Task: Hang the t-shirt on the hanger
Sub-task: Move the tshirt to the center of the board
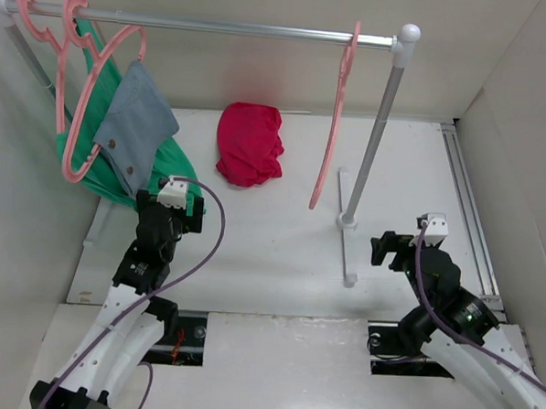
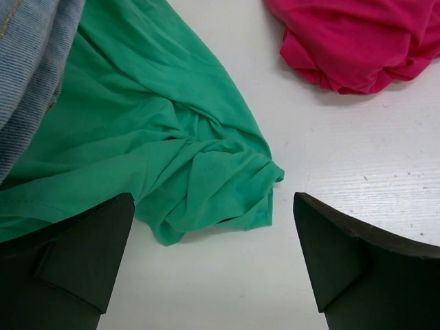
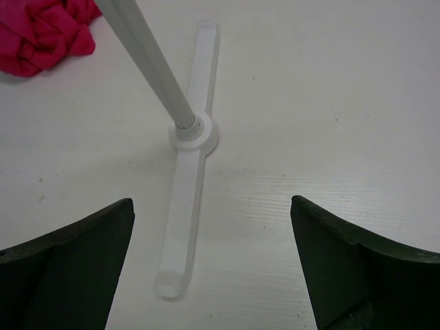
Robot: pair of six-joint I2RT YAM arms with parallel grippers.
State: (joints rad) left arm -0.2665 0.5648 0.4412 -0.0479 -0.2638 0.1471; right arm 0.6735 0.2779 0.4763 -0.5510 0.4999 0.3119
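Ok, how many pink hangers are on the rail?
3: two at the rail's left end with the green garment and denim cloth; a bare hanger near its right end. Cloth may hide others.

So the t-shirt [image 1: 250, 144] is just a crumpled crimson-red heap, bunched up with lots of folds and no print showing, sitting a bit above the middle of the top view. The hanger [image 1: 335, 125] is thin salmon-pink plastic, hooked on the rail [image 1: 237, 26] in the upper right. It hangs edge-on and empty, well apart from the shirt.
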